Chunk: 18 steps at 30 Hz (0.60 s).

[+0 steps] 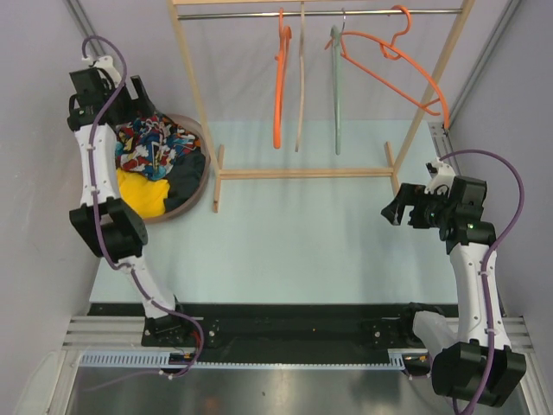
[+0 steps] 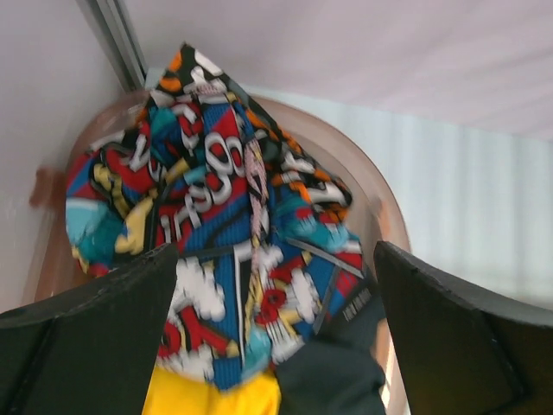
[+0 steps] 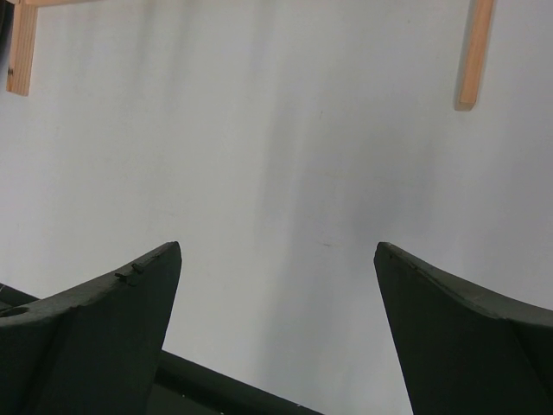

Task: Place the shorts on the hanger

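Left end effector (image 2: 276,246): fingers wide apart, gripping nothing, just above the shorts (image 2: 216,233) heaped in a round basket (image 2: 380,199). Right end effector (image 3: 276,245): fingers apart, empty, above the pale surface (image 3: 276,130). The hanger (image 1: 406,67) hangs on the rail (image 1: 259,14).

Shorts (image 2: 233,251) printed cloth; rack (image 1: 302,173) bare wood; table (image 1: 302,246) matt.

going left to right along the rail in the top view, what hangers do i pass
flat orange hanger → pale wooden hanger → pale green hanger → wide thin-rod orange hanger, which slants down toward the right post
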{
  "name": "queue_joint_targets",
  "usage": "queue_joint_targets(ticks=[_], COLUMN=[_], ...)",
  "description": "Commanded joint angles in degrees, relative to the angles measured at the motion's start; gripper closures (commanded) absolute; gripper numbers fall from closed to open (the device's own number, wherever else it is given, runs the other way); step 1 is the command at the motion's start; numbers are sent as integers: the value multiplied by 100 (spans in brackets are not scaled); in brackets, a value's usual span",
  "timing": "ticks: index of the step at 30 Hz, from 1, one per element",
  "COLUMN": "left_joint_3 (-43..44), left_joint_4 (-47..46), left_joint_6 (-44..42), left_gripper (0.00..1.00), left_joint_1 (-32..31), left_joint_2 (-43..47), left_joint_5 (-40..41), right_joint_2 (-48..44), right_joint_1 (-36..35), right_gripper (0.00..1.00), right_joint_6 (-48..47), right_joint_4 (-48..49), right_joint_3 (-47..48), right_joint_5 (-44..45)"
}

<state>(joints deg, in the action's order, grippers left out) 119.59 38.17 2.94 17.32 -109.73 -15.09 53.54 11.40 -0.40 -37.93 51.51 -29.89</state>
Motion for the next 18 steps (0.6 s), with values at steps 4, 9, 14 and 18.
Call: queue_joint_targets(ticks=[4, 9, 14, 18], left_joint_3=[1716, 1646, 1752, 1839], left_joint_4=[314, 287, 577, 805], left_joint_6=[-276, -689, -681, -830], left_gripper=[0, 0, 3, 41], left_joint_1=[17, -106, -124, -106], left_joint_2=[-1874, -2359, -2693, -2685], left_joint_5=[392, 788, 1105, 1062], right_joint_2=[104, 227, 236, 218], right_joint_1=[126, 143, 152, 152], right_gripper=[0, 0, 0, 0], right_joint_6=[49, 58, 58, 49], right_joint_4=[208, 225, 199, 155], right_joint_3=[26, 26, 35, 87], right_joint_5=[-149, -210, -210, -193])
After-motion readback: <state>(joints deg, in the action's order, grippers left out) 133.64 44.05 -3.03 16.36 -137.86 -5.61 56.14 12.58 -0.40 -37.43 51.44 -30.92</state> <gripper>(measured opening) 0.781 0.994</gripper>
